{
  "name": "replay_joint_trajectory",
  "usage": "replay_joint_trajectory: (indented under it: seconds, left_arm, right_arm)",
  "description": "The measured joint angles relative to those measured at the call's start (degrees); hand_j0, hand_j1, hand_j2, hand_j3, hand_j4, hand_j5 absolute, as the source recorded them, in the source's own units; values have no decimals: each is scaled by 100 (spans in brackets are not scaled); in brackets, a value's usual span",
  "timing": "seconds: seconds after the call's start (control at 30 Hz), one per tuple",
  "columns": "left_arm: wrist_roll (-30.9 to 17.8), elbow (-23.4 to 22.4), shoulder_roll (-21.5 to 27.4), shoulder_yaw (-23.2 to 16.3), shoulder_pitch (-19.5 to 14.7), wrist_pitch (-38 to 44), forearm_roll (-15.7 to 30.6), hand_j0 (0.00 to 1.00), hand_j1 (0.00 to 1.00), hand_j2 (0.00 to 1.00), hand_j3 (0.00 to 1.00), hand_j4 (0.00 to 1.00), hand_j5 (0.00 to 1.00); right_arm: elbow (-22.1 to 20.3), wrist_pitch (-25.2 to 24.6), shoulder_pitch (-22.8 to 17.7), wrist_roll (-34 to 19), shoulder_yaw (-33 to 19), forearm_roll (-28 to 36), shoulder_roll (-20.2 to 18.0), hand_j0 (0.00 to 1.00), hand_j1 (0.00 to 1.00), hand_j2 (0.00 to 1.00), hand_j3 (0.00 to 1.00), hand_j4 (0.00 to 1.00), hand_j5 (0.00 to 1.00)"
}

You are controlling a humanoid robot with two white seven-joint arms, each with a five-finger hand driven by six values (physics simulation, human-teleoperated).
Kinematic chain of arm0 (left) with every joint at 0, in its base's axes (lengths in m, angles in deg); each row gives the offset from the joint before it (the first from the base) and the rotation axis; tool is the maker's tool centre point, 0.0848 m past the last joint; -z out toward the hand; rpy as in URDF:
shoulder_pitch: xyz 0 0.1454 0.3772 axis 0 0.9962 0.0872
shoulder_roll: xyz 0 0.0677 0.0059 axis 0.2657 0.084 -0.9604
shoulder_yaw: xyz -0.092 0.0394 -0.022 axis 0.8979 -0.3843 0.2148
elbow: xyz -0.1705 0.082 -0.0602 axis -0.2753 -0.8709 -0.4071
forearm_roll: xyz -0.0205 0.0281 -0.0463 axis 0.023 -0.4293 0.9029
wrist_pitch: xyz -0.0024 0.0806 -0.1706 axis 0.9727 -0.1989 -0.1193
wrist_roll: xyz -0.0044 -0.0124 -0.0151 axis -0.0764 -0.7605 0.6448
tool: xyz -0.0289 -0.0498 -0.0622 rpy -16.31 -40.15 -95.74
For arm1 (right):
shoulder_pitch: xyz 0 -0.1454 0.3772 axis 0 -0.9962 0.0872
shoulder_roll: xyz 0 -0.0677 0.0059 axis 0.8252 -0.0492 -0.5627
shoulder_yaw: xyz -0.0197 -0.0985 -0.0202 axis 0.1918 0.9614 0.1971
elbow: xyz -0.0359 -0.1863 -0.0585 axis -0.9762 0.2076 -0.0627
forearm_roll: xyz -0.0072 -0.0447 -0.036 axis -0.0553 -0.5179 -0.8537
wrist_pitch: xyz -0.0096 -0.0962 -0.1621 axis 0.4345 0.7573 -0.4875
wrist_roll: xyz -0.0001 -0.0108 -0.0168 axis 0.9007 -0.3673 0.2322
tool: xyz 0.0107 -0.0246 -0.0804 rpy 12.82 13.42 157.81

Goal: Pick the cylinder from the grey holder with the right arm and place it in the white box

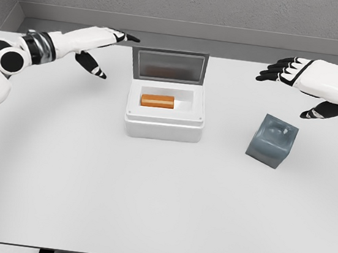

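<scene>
Head view is showing you the orange cylinder (157,101) lying on its side inside the white box (164,128), whose lid is standing open. Your right hand (302,83) is hovering spread and empty above the grey holder (271,141); your left hand (98,47) is likewise relaxing, holding nothing.

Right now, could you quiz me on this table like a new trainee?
1. True or false: the orange cylinder lies inside the white box.
2. What does the right hand hold? A) cylinder B) nothing C) lid
3. Which object sits nearest the right hand?

Key: 1 true. 2 B, fingers spread. 3 the grey holder.
</scene>
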Motion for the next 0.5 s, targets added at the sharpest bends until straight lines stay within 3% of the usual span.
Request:
replay_joint_trajectory:
  seconds: [0.5]
  left_arm:
    - [0, 193, 60, -147, 44, 1, 31, 100, 100, 100, 100, 100, 100]
  right_arm:
    - [-8, 0, 0, 0, 8, 0, 8, 100, 100, 100, 100, 100, 100]
